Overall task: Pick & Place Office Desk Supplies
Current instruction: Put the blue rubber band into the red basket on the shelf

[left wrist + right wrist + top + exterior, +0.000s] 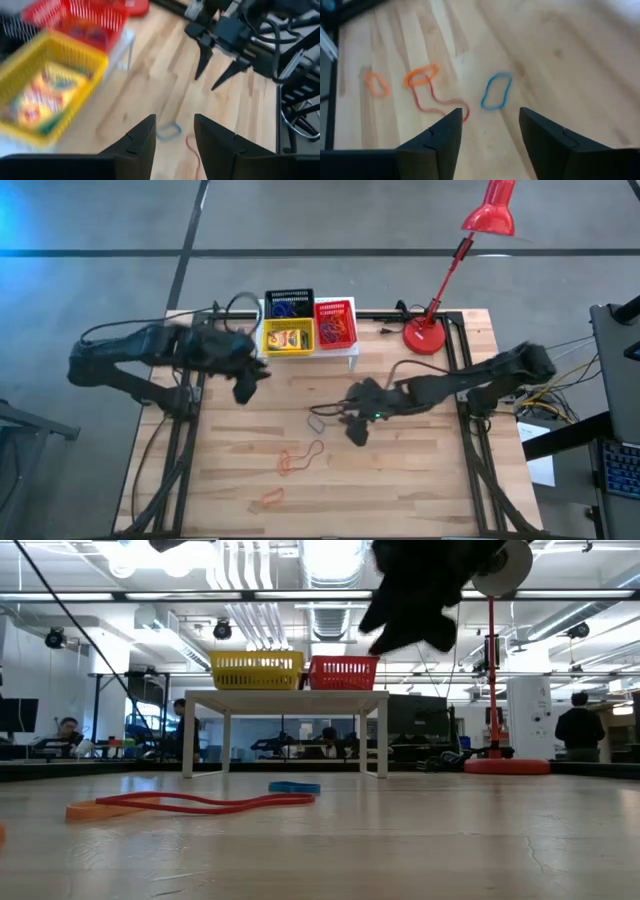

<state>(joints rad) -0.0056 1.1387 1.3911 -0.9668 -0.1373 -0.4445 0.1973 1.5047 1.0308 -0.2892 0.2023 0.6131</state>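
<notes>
The right end effector (487,131), fingers apart and empty, hovered over the blue rubber band (496,91) lying on the counter (420,470); the next move was probably descending to pinch it.

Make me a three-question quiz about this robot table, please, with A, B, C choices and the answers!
1. Where do the baskets sit?
A. on the white stand
B. on the floor
C. under the lamp

2. What colour is the basket holding the crayon boxes?
A. red
B. black
C. yellow

3. What is the right gripper holding?
A. a crayon box
B. nothing
C. a basket

Answers: 
1 A, the baskets rest on the white stand at the table's back edge. 
2 C, the crayon boxes lie in the yellow basket. 
3 B, the right gripper is open and empty above the blue rubber band.
</notes>
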